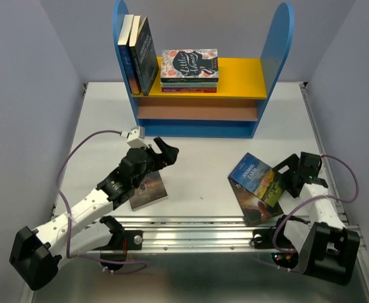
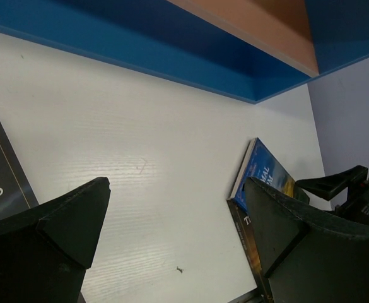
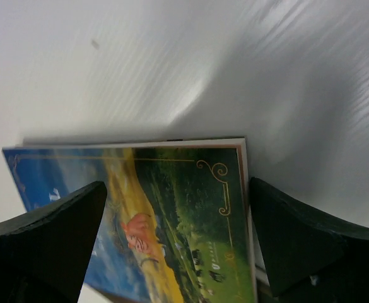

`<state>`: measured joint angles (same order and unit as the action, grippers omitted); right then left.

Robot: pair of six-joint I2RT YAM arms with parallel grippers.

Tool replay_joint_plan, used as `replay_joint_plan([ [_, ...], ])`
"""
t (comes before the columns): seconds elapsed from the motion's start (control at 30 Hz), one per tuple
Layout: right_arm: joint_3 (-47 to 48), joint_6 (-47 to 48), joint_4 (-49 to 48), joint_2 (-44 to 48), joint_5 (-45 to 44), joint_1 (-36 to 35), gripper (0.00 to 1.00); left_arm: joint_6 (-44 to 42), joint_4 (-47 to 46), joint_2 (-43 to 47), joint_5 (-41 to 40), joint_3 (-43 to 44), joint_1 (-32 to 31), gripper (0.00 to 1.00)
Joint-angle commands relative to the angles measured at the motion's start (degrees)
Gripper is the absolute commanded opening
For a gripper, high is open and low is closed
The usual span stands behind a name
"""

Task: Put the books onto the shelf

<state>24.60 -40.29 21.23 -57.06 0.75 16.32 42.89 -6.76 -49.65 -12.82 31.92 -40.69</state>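
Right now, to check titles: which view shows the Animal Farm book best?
Top external: the Animal Farm book shows nearly whole, title readable. Right wrist shows only part of its cover, blurred; left wrist only a strip.

Upright books (image 1: 140, 55) and the flat stack (image 1: 189, 71) fill the shelf (image 1: 247, 79) leftward; right end free.

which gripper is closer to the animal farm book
Right. The right gripper sits open at the right edge of the Animal Farm book; the left gripper, also open, is well off to its left, above a second paperback.
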Motion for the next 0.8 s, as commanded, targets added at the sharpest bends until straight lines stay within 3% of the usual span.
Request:
replay_joint_plan([
  [0.0,-1.14,-1.45,7.05,6.86,13.04,-0.06,1.0,0.08,-1.85,1.4,-1.86,-1.25,-0.36,0.99],
  [0.07,-0.96,-1.02,11.78,10.71,14.01,-0.06,1.0,0.08,-2.29,1.31,-1.86,-1.69,-0.36,0.99],
  [0.27,-4.03,-5.76,12.43,11.97,18.94,-7.69,1.0,-0.09,-3.17,-0.53,-1.42,-1.34,-0.36,0.99],
  [0.47,-5.0,-14.98,4.45,10.04,16.91,-22.8,1.0,-0.09,-2.99,-1.15,-1.07,-1.51,-0.36,0.99],
  [0.63,-2.81,-18.32,-2.93,0.76,11.57,-35.61,1.0,0.43,-3.17,-2.29,-1.07,-1.87,-0.36,0.99],
  [0.77,3.49,-17.81,-3.49,-5.76,4.54,-43.63,1.0,0.7,-3.78,-5.01,0.07,-1.08,-0.36,0.99],
])
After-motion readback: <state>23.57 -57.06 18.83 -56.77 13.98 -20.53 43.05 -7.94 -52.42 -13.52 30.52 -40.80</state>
